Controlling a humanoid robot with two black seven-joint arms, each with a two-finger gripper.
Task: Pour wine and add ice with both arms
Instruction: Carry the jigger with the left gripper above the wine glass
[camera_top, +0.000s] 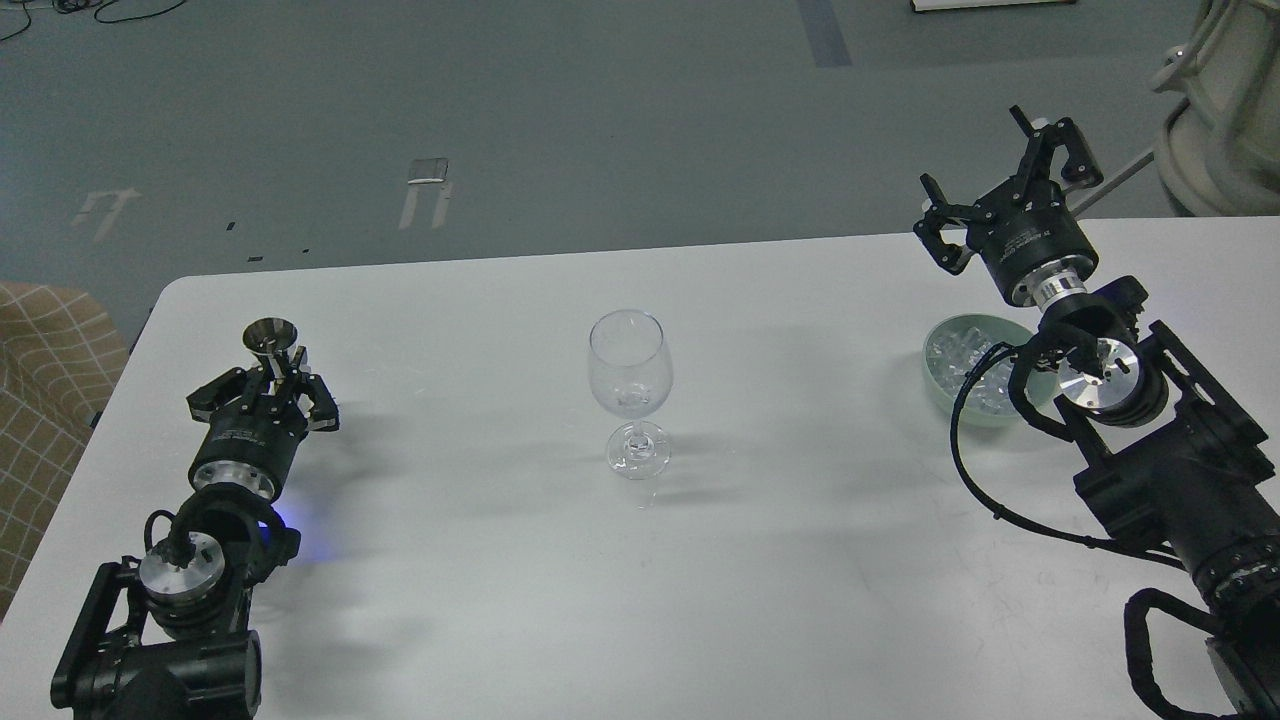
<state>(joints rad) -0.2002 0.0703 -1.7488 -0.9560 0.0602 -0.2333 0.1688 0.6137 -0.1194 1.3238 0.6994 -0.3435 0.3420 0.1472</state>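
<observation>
Two black pincers work over one white table (800, 560). The left pincer (268, 388) sits low near the table's left edge, its fingers closed on the stem of a single small metal cup (271, 338), a shiny cone-shaped jigger standing upright. The right pincer (1000, 200) is raised above the table's far right corner, its claw fingers splayed wide and holding nothing. Just beside and below the right wrist stands one pale green round bowl (940, 375) with a heap of ice (955, 352), small glassy cubes. One clear stemmed wine glass (630, 390) stands upright mid-table, well apart from both pincers.
</observation>
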